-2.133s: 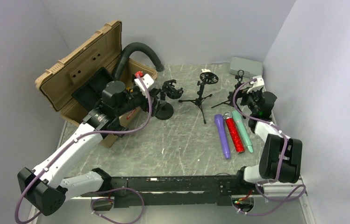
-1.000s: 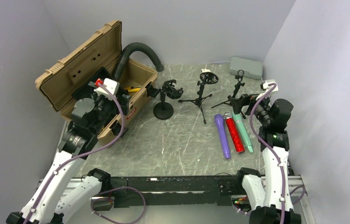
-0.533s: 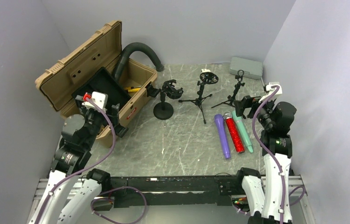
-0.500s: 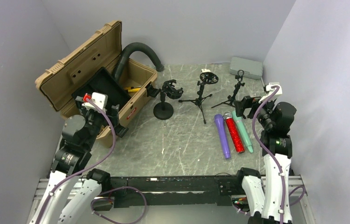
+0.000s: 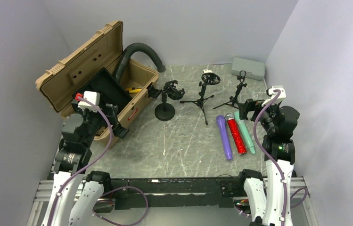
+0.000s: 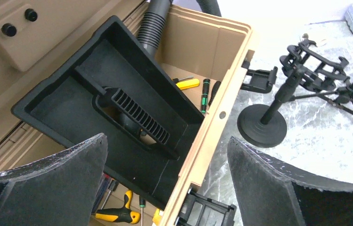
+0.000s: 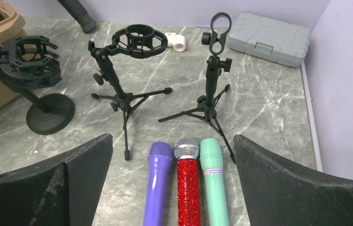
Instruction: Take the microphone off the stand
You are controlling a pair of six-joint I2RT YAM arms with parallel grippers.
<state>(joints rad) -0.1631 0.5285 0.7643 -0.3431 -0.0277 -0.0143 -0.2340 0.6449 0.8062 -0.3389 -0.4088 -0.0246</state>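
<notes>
Purple microphone (image 7: 158,183), red glitter microphone (image 7: 187,181) and green microphone (image 7: 213,181) are lying flat on the table, side by side. None is sitting in the stands (image 7: 125,80) beyond. Their long axes are pointing straight at the right gripper (image 7: 172,157), which is hanging wide open and empty over them. The left gripper (image 6: 165,174), also gaping and empty, is facing the tan toolbox (image 6: 198,42), well apart.

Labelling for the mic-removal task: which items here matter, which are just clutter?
Job: purple microphone, red glitter microphone, teal microphone (all lying flat); black round-base stand, black ring-mount tripod stand, black clip tripod stand (all empty).
Clutter: open tan toolbox, black corrugated hose, grey plastic case, white pipe fitting.
</notes>
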